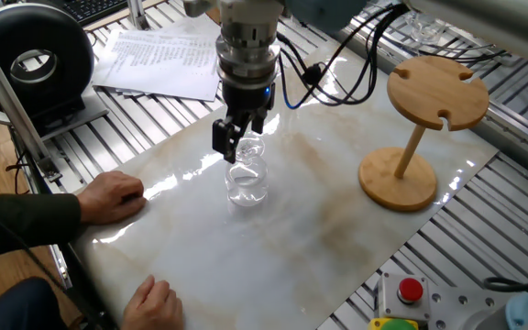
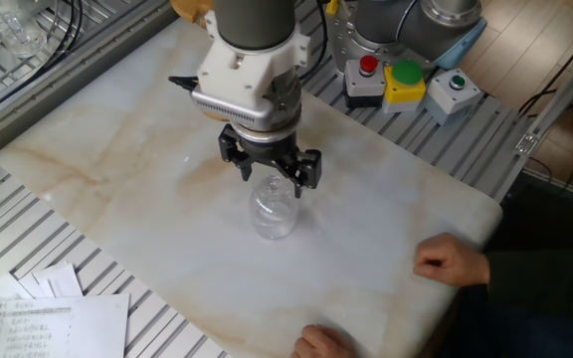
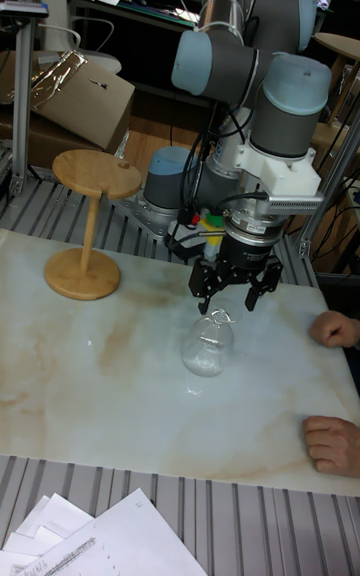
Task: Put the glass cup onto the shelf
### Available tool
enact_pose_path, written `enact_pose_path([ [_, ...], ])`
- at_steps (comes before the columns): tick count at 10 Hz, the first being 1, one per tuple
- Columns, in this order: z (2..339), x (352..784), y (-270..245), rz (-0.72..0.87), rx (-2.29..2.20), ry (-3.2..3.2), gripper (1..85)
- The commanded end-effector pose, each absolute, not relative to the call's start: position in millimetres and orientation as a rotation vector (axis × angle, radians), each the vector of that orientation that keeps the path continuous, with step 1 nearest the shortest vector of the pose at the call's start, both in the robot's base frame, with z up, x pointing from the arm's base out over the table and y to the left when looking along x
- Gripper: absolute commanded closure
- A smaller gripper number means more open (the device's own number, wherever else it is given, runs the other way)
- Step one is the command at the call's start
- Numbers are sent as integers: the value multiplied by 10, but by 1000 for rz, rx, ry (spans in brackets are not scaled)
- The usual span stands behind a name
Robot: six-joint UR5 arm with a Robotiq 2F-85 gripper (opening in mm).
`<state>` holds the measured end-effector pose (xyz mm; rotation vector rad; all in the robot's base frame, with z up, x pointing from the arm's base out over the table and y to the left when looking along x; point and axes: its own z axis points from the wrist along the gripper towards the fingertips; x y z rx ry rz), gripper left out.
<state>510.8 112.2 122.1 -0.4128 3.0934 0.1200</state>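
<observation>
Gripper (image 1: 237, 143) hovers open right above the glass (image 1: 246, 174), mid-table, shelf (image 1: 424, 133) well apart. Other fixed view: fingers (image 2: 303, 171) straddle the foot. Tall view: grasp step; next, descend and close.

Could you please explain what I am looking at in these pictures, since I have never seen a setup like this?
This is a robot arm bolted at a marble-patterned table. Two cameras view the table from opposite sides, and a third, taller picture faces the arm from across the table. At the arm's tip is its end effector, a two-finger claw. It is open and poised over the glass cup, a small clear wine glass standing upside down with its foot between the fingers; nothing is held yet. Off to the side stands the shelf, a bamboo disc on a post. A person's hands rest at the table's edge, and printed papers lie nearby.
</observation>
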Motion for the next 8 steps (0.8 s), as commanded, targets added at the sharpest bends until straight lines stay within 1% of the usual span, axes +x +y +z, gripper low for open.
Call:
enact_pose_path([
  [1, 1168, 5097, 1150, 124, -396, 3089, 77],
  [5, 1076, 5095, 1100, 105, -402, 3081, 77],
  [6, 1066, 5097, 1088, 95, -402, 3081, 93],
  [7, 1063, 5096, 1068, 83, -402, 3082, 130],
  [8, 1061, 5097, 1059, 79, -402, 3083, 143],
])
